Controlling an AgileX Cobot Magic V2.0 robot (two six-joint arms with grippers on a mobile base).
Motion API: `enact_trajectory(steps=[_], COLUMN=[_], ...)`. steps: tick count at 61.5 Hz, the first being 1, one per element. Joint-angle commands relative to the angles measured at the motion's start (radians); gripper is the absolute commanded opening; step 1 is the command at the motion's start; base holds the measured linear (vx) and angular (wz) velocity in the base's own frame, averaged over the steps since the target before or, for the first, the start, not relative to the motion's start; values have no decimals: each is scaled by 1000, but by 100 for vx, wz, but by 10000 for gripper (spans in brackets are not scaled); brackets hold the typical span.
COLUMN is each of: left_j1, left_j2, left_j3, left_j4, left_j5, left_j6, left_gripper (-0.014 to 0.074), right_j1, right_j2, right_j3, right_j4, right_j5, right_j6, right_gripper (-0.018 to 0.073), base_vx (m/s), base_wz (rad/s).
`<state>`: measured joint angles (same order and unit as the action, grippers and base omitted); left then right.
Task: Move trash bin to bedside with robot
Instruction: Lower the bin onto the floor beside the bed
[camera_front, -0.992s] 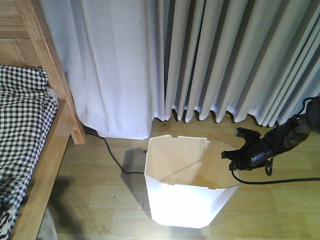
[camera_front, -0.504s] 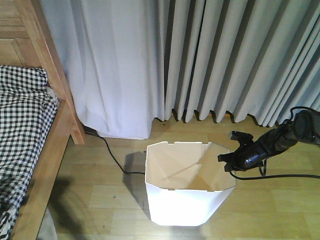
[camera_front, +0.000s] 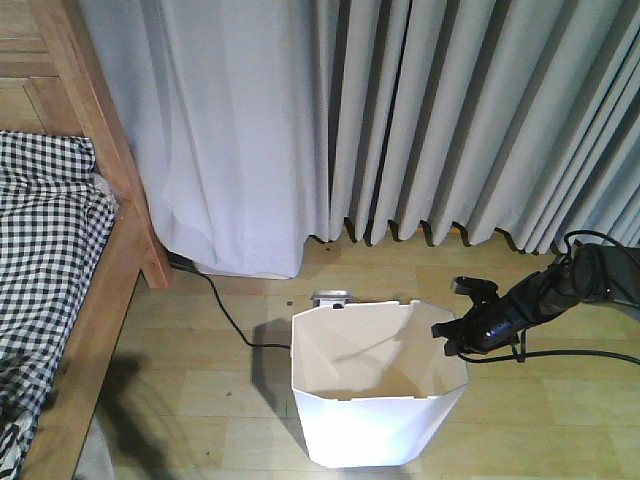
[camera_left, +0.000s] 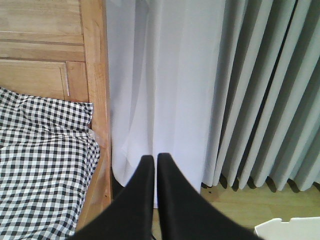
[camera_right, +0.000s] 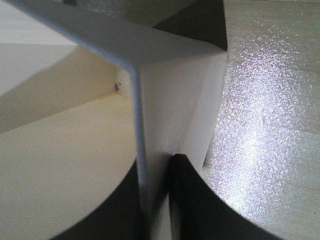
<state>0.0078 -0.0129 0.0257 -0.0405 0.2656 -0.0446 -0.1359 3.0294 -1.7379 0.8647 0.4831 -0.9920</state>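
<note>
Trash bin (camera_front: 375, 395) stands upright on wood floor (camera_front: 200, 400), centre-right of front view, well apart from the bed. Angular rim open, cream inside, nothing visible in it. Bed frame (camera_front: 105, 300) w/ thick corner post (camera_front: 110, 150) runs down left edge; checked bedding (camera_front: 45, 250) on top. Open floor lies between bed rail and bin's left wall; a black cable (camera_front: 225, 315) crosses that gap from the curtain foot toward the bin. Curtains (camera_front: 400, 120) hang just behind bin; narrow floor strip between. A small grey item shows at bin's far rim, too small to identify.

Right arm (camera_front: 545, 295) reaches in from right, low; right claw (camera_front: 452, 330) sits at bin's right rim. Right wrist view confirms what front view can't: bin's thin white wall (camera_right: 142, 165) passes between the two dark fingers (camera_right: 187, 200), one inside, one outside, pinched onto the wall. Floor outside is bright w/ glare.

Left claw (camera_left: 152, 159) is seen only in left wrist view: fingers together, tips nearly touching, holding nothing, raised and pointing at the curtain beside the corner post. Same view catches a corner of the bin rim (camera_left: 290, 227) at bottom right.
</note>
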Motion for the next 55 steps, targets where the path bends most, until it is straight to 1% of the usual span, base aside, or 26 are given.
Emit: enact_trajectory(steps=[1,10,26,36,47,55], left_j1=[0,0,0,0,0,0], left_j2=[-14,-14,-14,-14,-14,-14], left_j3=[12,12,12,12,12,12], left_j4=[-4,-4,-4,-4,-4,-4], left_j5=[-69,-69,-69,-69,-69,-69], left_j6=[-6,-6,-6,-6,-6,-6], left_gripper=[-6,-6,-6,-6,-6,-6], right_j1=[0,0,0,0,0,0], right_j2=[-70,-47,-17,-13,-13,-13], right_j3=[-40,-64,-104,-104,-104,-104], right_j4=[64,61,23,23,18,18], right_j5=[128,135,137,97,84,85], right_j6=[8,7,7,0,0,1], right_gripper=[48,52,76,99,145,202], base_vx=[0,0,0,0,0,0], base_wz=[0,0,0,0,0,0])
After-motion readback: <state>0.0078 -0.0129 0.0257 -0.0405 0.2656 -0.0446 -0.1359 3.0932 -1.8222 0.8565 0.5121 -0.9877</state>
